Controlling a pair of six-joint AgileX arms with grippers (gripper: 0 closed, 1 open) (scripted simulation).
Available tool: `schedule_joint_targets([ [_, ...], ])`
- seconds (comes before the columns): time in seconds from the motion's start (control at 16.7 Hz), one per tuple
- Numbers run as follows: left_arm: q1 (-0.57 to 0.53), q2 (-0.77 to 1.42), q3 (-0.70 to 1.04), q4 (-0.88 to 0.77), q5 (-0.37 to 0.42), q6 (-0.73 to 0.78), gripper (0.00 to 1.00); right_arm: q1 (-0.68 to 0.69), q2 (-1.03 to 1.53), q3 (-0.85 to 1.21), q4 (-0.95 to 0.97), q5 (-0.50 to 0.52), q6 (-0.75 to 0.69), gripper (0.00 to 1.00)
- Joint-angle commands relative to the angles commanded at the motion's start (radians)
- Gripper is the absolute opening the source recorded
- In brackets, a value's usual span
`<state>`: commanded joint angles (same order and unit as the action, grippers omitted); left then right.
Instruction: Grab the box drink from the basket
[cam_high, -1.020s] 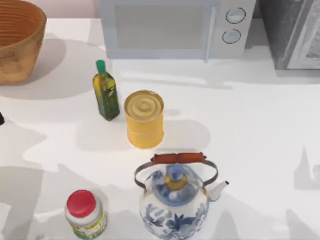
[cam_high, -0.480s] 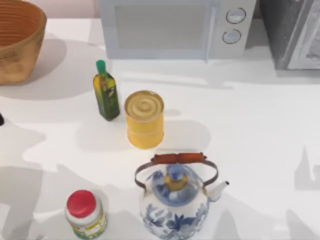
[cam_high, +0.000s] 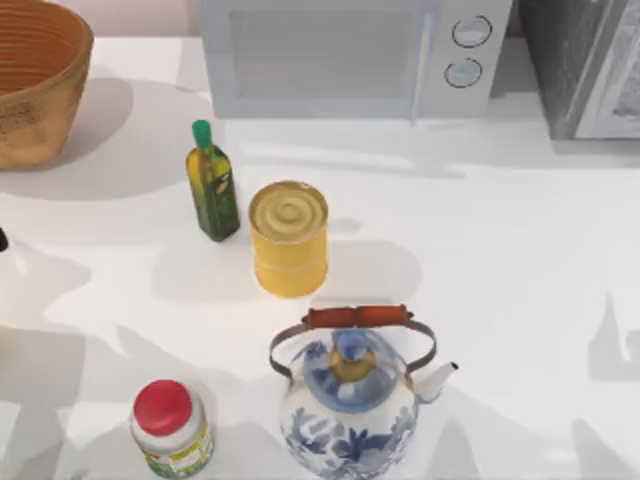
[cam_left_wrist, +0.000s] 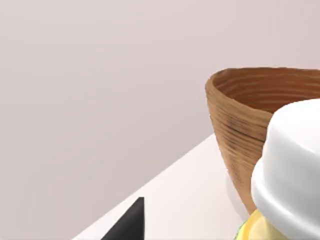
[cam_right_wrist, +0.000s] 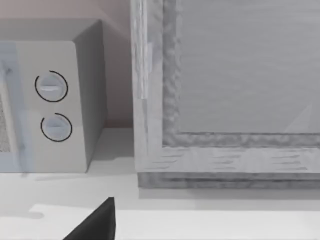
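We judge step: approach. Left gripper at table's left edge, near basket; finger state: cannot tell. Next: reach over rim, locate box drink.

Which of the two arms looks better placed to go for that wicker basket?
Probably the left. The basket sits at the table's far left corner, and the left wrist view faces it close by; the right wrist view faces the microwave.
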<state>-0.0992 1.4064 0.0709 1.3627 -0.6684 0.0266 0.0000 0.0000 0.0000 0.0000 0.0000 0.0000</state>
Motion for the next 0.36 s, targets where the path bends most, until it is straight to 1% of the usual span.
schedule_joint_targets([
  [0.06, 0.000, 0.000, 0.000, 0.000, 0.000, 0.000, 1.00, 0.000, 0.000, 0.000, 0.000, 0.000, 0.000, 1.00],
  [0.36, 0.000, 0.000, 0.000, 0.000, 0.000, 0.000, 1.00, 0.000, 0.000, 0.000, 0.000, 0.000, 0.000, 1.00],
])
